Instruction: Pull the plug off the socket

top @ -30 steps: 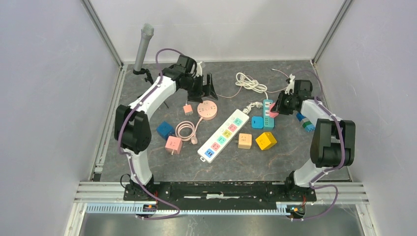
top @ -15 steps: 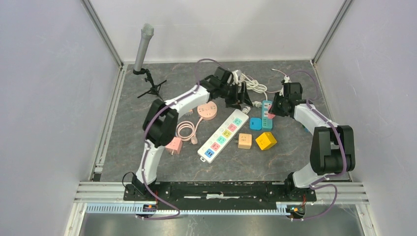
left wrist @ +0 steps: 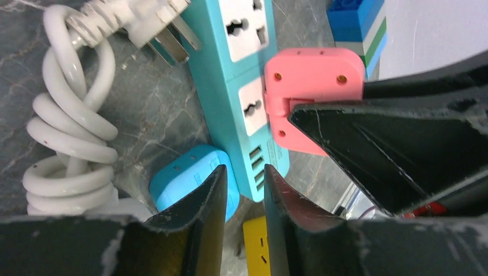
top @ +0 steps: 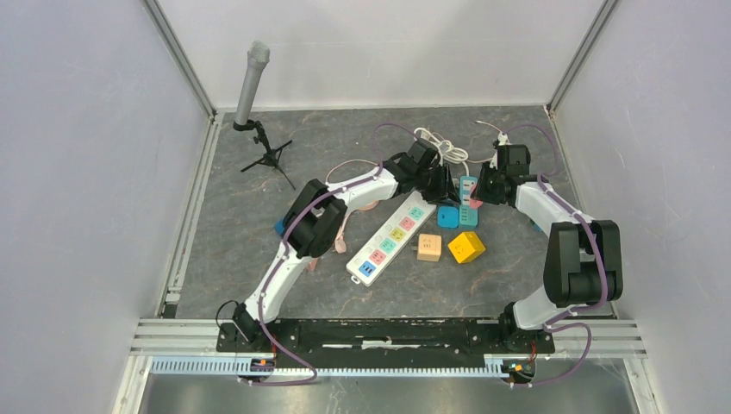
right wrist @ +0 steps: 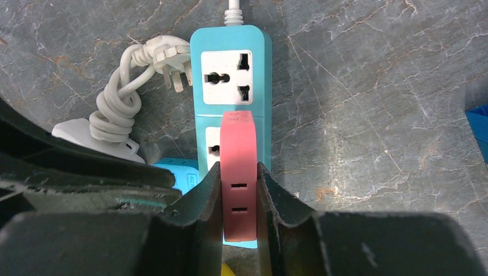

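plug: pink plug (right wrist: 237, 167) sits in the lower socket of the teal power strip (right wrist: 230, 35), standing on edge, centre of the right wrist view.
strip: lies flat on the grey table (top: 345, 138), right of centre in the top view; its upper socket is bare.
right gripper (right wrist: 238, 175): fingers clamped on both flat sides of the pink plug.
left gripper (left wrist: 246, 190): fingers nearly together with a narrow gap and nothing in it, over the strip's USB end; can't tell if they touch it.
neighbours: blue cube adapter (left wrist: 184, 179) just beside the strip's USB end, lower left of it; white coiled cable (left wrist: 63, 132) at left of the left wrist view, its plug prongs near the strip's edge; yellow cube (top: 466, 247) below the strip in the top view.
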`<action>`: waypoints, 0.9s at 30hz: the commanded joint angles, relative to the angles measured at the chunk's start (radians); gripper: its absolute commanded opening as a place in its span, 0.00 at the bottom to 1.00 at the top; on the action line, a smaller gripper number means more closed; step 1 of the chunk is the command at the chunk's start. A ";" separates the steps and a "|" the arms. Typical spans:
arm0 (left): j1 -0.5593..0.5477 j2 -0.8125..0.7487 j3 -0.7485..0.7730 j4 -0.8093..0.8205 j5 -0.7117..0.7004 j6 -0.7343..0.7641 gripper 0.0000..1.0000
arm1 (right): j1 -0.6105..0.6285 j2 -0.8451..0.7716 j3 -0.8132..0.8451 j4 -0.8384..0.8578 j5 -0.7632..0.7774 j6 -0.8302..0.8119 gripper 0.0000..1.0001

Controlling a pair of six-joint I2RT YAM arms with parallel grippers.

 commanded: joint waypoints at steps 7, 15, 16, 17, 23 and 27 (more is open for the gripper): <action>-0.006 0.123 0.187 0.016 -0.083 -0.068 0.36 | -0.004 0.003 -0.011 -0.028 0.029 -0.009 0.00; -0.012 0.160 0.201 0.004 -0.095 -0.078 0.25 | -0.005 0.004 -0.014 -0.003 0.008 -0.013 0.00; -0.013 0.160 0.192 -0.005 -0.085 -0.082 0.23 | -0.005 0.006 -0.004 -0.010 -0.004 -0.017 0.00; -0.017 0.158 0.183 -0.006 -0.079 -0.080 0.22 | -0.004 0.006 0.004 -0.013 -0.017 -0.023 0.00; -0.046 0.182 0.183 -0.169 -0.137 0.038 0.14 | -0.019 0.009 0.082 -0.062 -0.105 -0.034 0.00; -0.046 0.213 0.196 -0.245 -0.165 0.077 0.12 | -0.058 0.021 0.113 -0.075 -0.202 -0.018 0.00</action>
